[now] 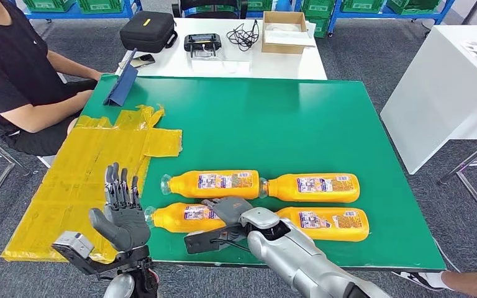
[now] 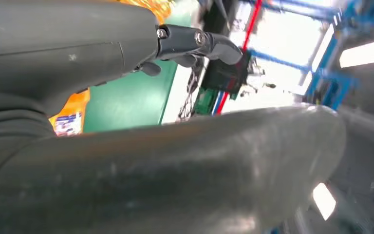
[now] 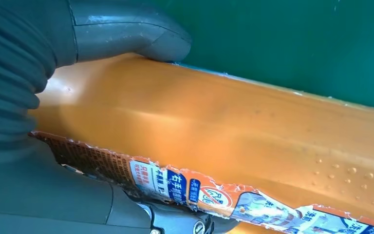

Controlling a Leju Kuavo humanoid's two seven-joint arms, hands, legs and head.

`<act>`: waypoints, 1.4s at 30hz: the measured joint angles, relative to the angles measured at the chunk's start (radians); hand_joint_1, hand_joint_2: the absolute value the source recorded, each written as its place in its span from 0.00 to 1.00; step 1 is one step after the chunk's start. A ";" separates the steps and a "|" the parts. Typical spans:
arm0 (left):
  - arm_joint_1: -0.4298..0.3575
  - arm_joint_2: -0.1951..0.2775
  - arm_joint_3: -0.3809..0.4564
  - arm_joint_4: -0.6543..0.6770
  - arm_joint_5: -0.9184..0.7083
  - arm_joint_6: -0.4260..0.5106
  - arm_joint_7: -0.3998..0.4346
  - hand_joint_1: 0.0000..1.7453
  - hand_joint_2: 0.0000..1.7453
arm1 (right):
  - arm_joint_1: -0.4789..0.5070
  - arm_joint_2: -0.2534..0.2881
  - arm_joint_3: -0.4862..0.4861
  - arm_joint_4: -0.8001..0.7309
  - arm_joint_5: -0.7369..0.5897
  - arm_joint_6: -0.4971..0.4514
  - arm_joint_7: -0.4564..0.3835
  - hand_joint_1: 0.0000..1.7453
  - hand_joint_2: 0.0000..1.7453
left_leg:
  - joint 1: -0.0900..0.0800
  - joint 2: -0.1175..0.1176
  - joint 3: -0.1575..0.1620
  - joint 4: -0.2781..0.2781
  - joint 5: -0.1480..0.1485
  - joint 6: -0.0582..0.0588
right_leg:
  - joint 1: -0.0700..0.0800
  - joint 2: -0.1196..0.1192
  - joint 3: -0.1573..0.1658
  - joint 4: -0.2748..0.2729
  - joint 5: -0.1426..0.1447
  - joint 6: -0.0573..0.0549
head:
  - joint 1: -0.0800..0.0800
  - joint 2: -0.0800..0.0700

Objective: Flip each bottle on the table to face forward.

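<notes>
Now right hand fingers wrapped around the near-left bottle, left hand fingers spread, apart.

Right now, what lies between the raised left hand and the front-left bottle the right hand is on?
Nothing: in the head view, bare green table separates the left hand from the front-left bottle, gripped by the right hand.
</notes>
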 joint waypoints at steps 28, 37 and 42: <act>0.005 -0.011 0.076 0.050 -0.046 -0.010 0.000 0.00 1.00 | 0.433 -0.051 -0.446 -0.480 -0.490 -0.244 -0.415 1.00 1.00 | -0.002 0.004 -0.033 0.001 0.006 0.003 | -0.003 0.006 -0.022 0.002 0.009 0.006 | 0.000 0.000; 0.004 -0.011 0.077 0.089 -0.048 -0.011 0.000 0.00 1.00 | 0.477 -0.055 -0.470 -0.556 -0.490 -0.244 -0.416 1.00 1.00 | -0.003 0.003 -0.036 0.001 0.006 0.003 | -0.003 0.006 -0.025 0.002 0.009 0.006 | 0.000 0.000; 0.004 -0.011 0.077 0.098 -0.048 -0.011 0.000 0.00 1.00 | 0.483 -0.057 -0.473 -0.567 -0.490 -0.245 -0.417 1.00 1.00 | -0.003 0.003 -0.036 0.001 0.006 0.003 | -0.003 0.006 -0.025 0.002 0.009 0.006 | 0.000 0.000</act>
